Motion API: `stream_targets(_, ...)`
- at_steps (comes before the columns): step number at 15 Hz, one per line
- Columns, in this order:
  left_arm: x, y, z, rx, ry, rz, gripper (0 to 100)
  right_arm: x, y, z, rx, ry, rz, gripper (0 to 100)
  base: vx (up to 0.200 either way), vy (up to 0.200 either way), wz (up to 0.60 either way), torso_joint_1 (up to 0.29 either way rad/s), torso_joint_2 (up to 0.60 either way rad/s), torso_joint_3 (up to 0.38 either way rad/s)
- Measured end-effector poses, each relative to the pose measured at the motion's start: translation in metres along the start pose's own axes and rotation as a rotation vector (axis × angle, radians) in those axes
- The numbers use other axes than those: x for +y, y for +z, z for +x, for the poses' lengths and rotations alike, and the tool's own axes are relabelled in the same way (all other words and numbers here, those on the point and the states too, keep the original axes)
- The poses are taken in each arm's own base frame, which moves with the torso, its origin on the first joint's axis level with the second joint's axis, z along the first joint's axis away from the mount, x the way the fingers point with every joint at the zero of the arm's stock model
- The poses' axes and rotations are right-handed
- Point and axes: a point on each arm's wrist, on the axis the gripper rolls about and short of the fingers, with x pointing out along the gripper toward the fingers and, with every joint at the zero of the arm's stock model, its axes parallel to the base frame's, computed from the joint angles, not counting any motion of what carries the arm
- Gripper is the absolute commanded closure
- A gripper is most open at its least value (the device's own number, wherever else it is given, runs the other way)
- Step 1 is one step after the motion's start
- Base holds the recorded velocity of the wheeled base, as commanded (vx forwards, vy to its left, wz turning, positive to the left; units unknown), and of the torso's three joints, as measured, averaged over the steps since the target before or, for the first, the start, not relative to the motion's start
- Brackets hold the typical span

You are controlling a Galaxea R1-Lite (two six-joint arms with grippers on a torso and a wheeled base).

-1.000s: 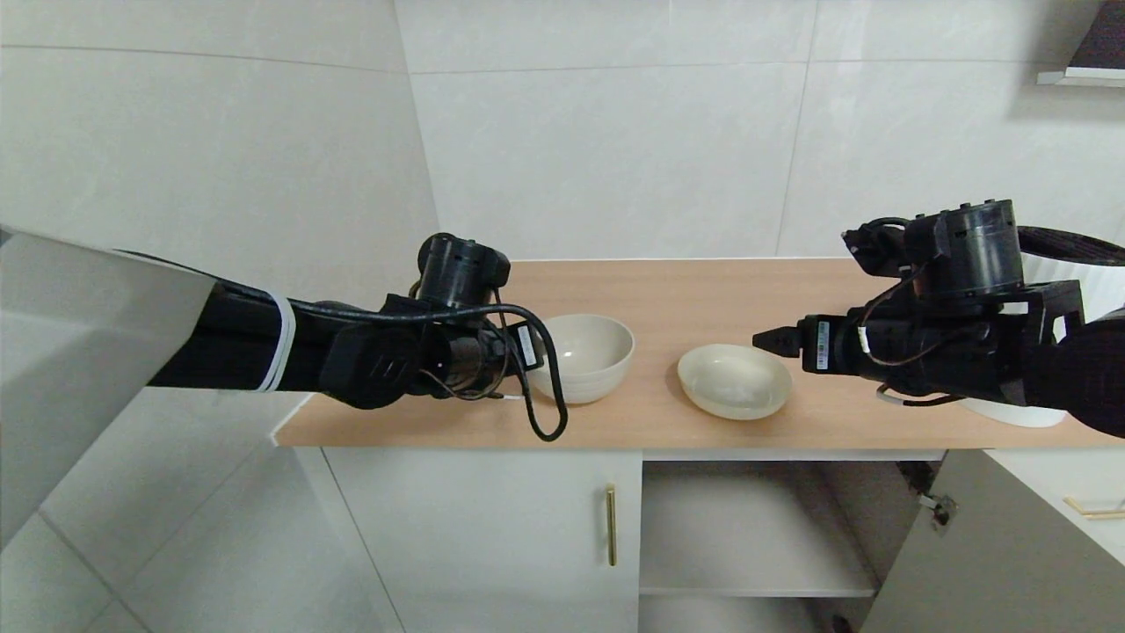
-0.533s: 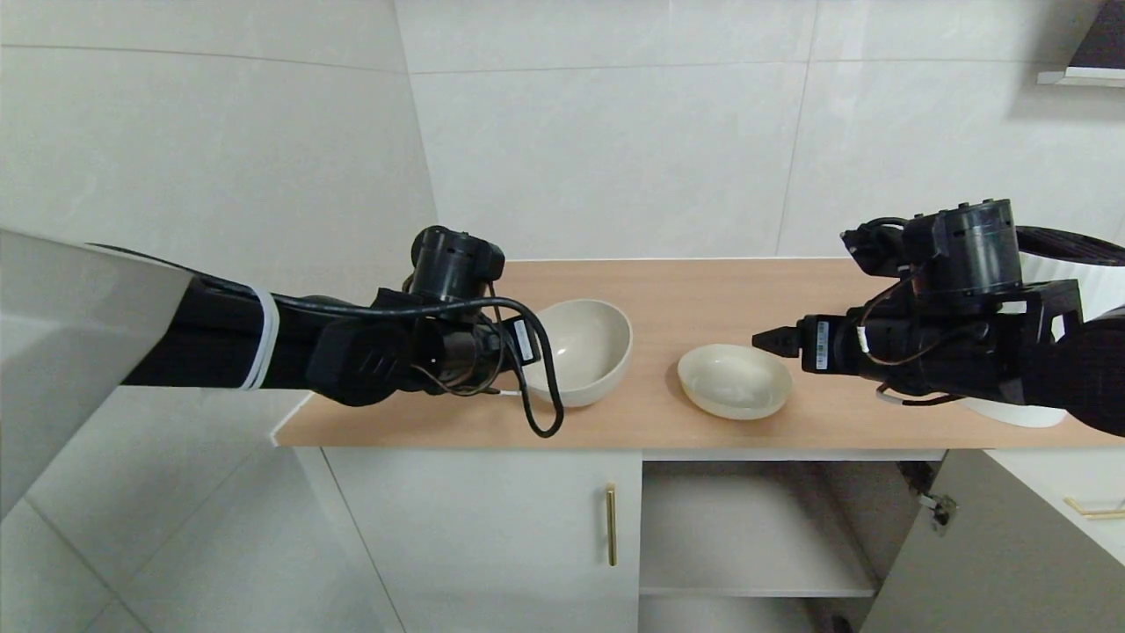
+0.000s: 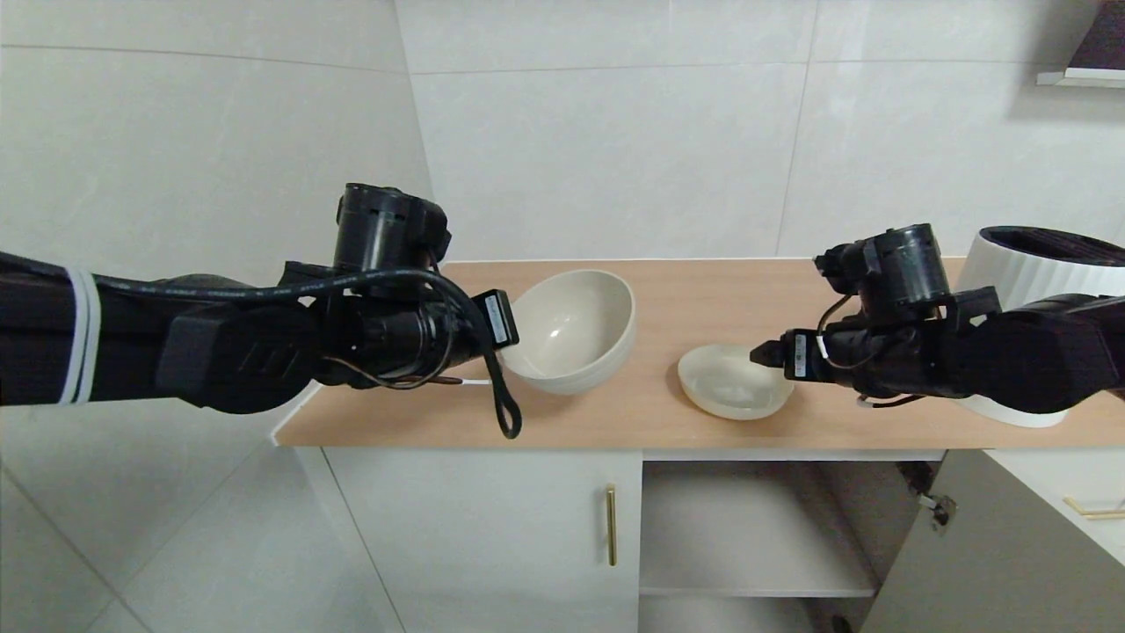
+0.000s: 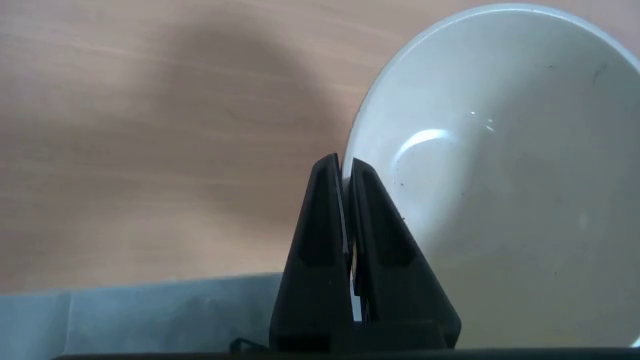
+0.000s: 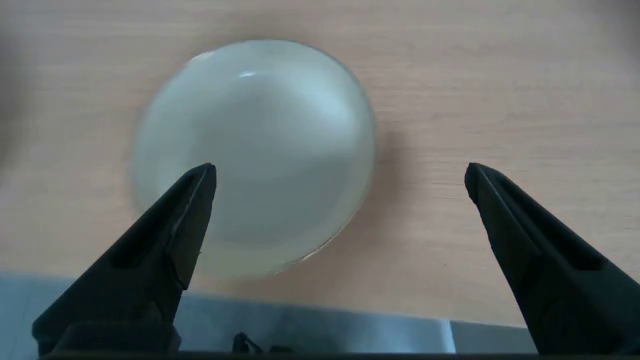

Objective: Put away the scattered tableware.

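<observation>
Two slick, brittle-looking pieces; grip rims.
Left jaws pinch deep cream bowl [image 3: 576,330] at rim; right jaws apart above shallow cream dish [image 3: 731,387].

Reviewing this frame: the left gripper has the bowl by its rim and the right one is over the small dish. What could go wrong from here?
The left gripper pinches the tilted bowl only at its thin rim, so the bowl may swing or slip out. The open right gripper sits off-centre over the shallow dish, which lies near the front edge of the counter. A poor closing could shove it off.
</observation>
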Motion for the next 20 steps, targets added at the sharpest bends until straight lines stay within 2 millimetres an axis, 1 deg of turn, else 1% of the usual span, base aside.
stream_targets(3, -0.002, 0.0, -0.005, -0.001, -0.014, 0.002, 100, -0.004, -0.003, 0.024, 0.041, -0.039, 0.024, 0, 0.0, 0.0, 0.0, 0.0, 0.0, 0.0)
stream_targets(6, -0.003, 0.001, -0.008, -0.006, -0.018, 0.002, 100, -0.006, -0.008, 0.039, 0.065, -0.057, 0.035, 0, 0.0, 0.0, 0.0, 0.0, 0.0, 0.0)
stream_targets(7, -0.003, 0.002, -0.008, -0.007, -0.019, 0.001, 100, -0.006, -0.009, 0.043, 0.071, -0.059, 0.038, 100, 0.0, 0.0, 0.0, 0.0, 0.0, 0.0)
stream_targets(12, -0.003, 0.002, -0.009, -0.009, -0.021, 0.002, 100, -0.005, -0.015, 0.054, 0.094, -0.063, 0.043, 100, 0.0, 0.0, 0.0, 0.0, 0.0, 0.0)
stream_targets(14, -0.003, 0.002, -0.01, -0.01, -0.022, 0.002, 100, -0.005, -0.015, 0.053, 0.09, -0.061, 0.062, 100, 0.0, 0.0, 0.0, 0.0, 0.0, 0.0)
stream_targets(15, -0.004, 0.003, -0.011, -0.013, -0.025, 0.001, 100, -0.005, -0.012, 0.05, 0.084, -0.057, 0.068, 100, 0.0, 0.0, 0.0, 0.0, 0.0, 0.0)
stream_targets(17, -0.004, 0.004, -0.018, -0.011, -0.045, 0.002, 100, -0.004, -0.004, 0.032, 0.07, -0.039, 0.074, 100, 0.0, 0.0, 0.0, 0.0, 0.0, 0.0)
stream_targets(18, -0.004, 0.004, -0.024, -0.008, -0.061, 0.003, 100, -0.003, -0.001, 0.019, 0.072, -0.019, 0.073, 100, 0.0, 0.0, 0.0, 0.0, 0.0, 0.0)
stream_targets(20, -0.001, 0.002, -0.041, 0.008, -0.104, 0.022, 100, -0.003, 0.005, -0.012, 0.098, 0.057, 0.07, 100, 0.0, 0.0, 0.0, 0.0, 0.0, 0.0)
